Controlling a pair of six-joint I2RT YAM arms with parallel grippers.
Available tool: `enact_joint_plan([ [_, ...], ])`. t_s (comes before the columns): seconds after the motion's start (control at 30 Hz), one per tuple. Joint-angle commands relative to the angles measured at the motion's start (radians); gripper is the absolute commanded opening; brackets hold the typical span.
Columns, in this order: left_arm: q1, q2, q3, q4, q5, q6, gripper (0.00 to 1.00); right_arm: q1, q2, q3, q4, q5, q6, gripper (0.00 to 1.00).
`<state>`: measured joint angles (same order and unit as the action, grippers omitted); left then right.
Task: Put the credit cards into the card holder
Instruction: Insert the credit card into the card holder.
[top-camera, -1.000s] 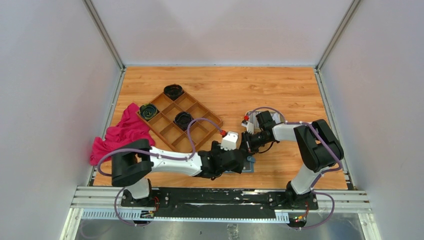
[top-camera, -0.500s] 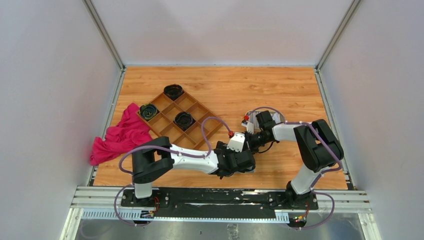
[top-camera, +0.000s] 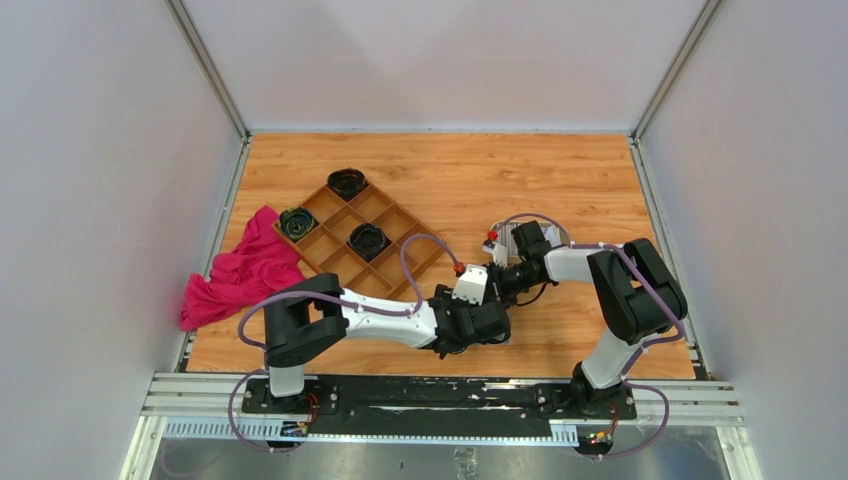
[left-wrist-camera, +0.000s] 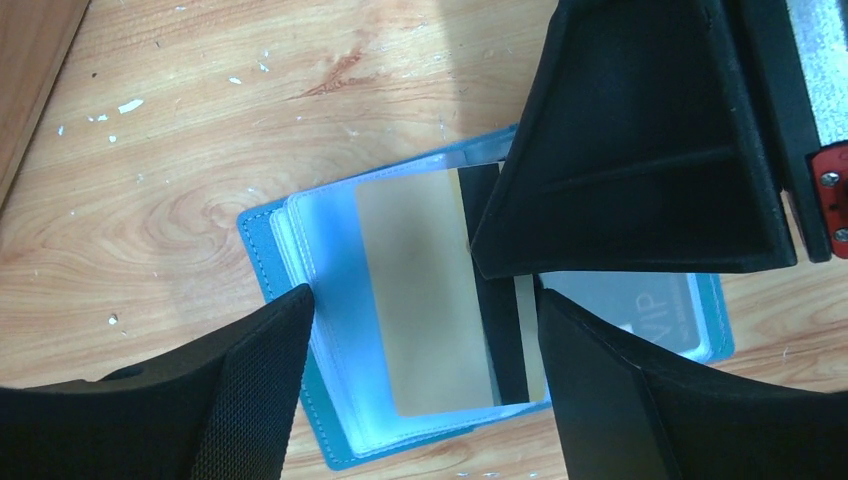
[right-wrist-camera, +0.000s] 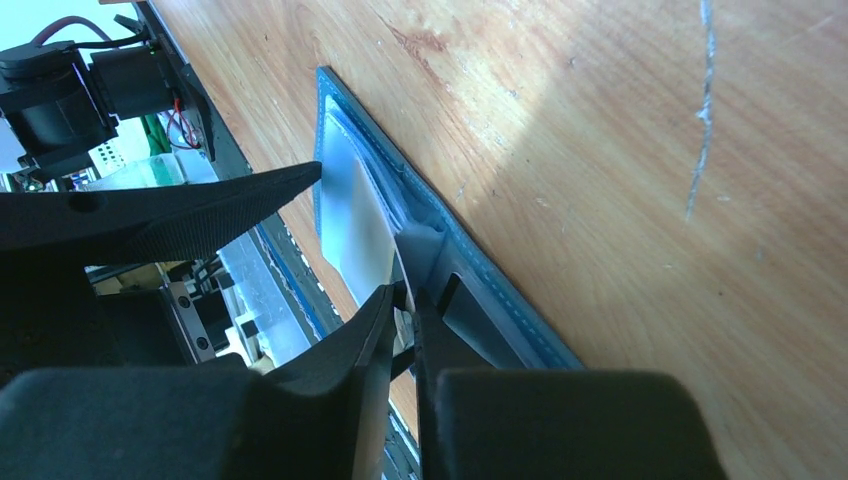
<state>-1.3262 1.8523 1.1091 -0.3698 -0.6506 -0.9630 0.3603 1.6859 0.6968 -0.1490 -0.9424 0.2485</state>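
Card holder open flat on desk, under both tools. Gold card flat on inner sleeves, long edges facing L tool's fingers. L tool released, jaws wide astride card, right above it, so nearer arm. R tool clenched on pale flap at holder's middle; sleeve or card, can't tell.
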Motion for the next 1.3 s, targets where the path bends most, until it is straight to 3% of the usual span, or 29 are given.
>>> enact_joint_plan([
  [0.0,-0.007,0.022,-0.017,-0.061,-0.037,-0.037,0.78,0.015,0.014,0.016,-0.026,0.025,-0.009,0.17],
  [0.53,-0.005,0.005,-0.043,-0.075,-0.03,-0.066,0.74,-0.012,-0.044,0.053,-0.074,0.018,-0.06,0.37],
  [0.87,-0.001,-0.05,-0.068,-0.025,-0.002,-0.045,0.77,-0.025,-0.129,0.064,-0.103,0.032,-0.133,0.39],
  [1.27,0.005,-0.14,-0.175,0.162,0.115,0.088,0.83,-0.052,-0.208,0.105,-0.21,-0.033,-0.385,0.4],
])
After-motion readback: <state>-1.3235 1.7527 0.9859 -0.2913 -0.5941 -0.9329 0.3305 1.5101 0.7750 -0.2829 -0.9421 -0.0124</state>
